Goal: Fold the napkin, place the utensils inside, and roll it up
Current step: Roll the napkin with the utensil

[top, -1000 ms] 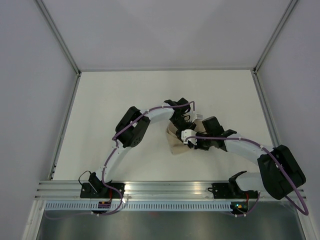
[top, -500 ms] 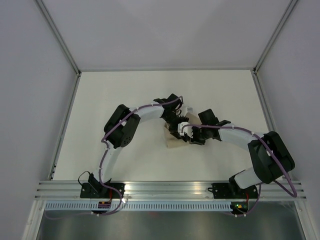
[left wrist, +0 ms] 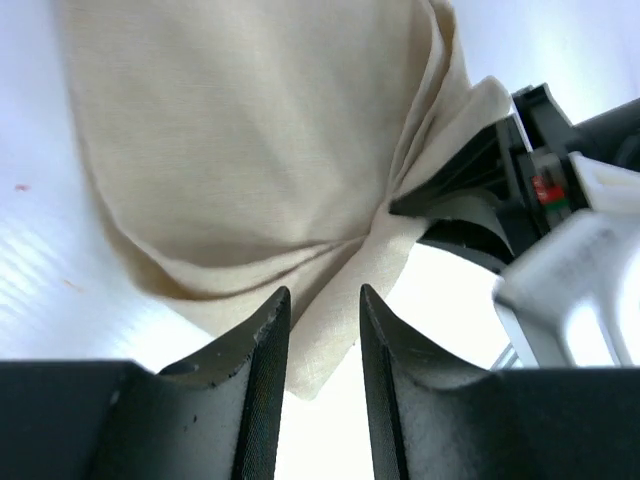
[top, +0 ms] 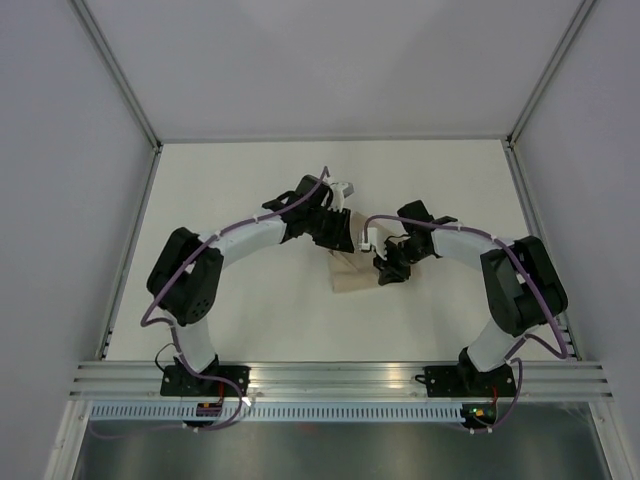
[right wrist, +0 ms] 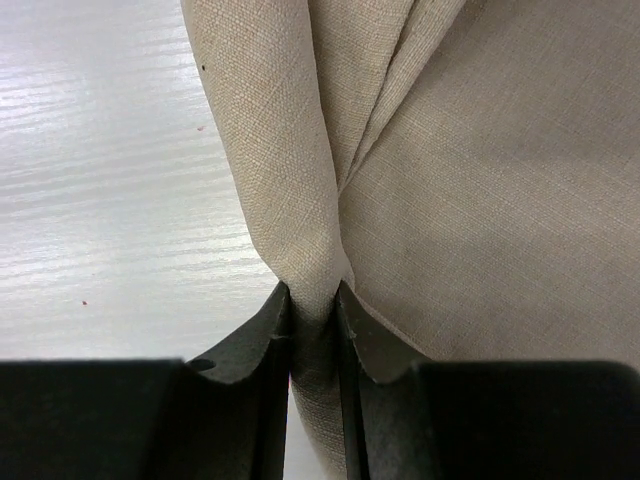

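Top external view: the left arm (top: 245, 238) rises from its base at the near edge, bends out to the left and sweeps right toward the middle of the table (top: 230, 180). The right arm (top: 470, 243) mirrors it, arching up from its base and reaching left. Their wrists meet over the napkin (top: 350, 278), which lies near the table's centre as a small beige bundle, gathered rather than flat.

In the right wrist view the right gripper (right wrist: 313, 298) is closed tight on a raised ridge of the cloth. The pinched fold runs straight up from the fingers, and looser layers fan away to the right. The left wrist view shows the left gripper (left wrist: 322, 305) with its jaws a little apart and gripping nothing. The napkin's lower edge lies below the fingers without being squeezed. Beyond it the cloth spreads wide, drawn into creases that converge on the right gripper's black finger at the right of that view.

From above, the wrists and cables cover the napkin's far edge, so its full outline cannot be made out. Its own layers hide the inside of the folds.
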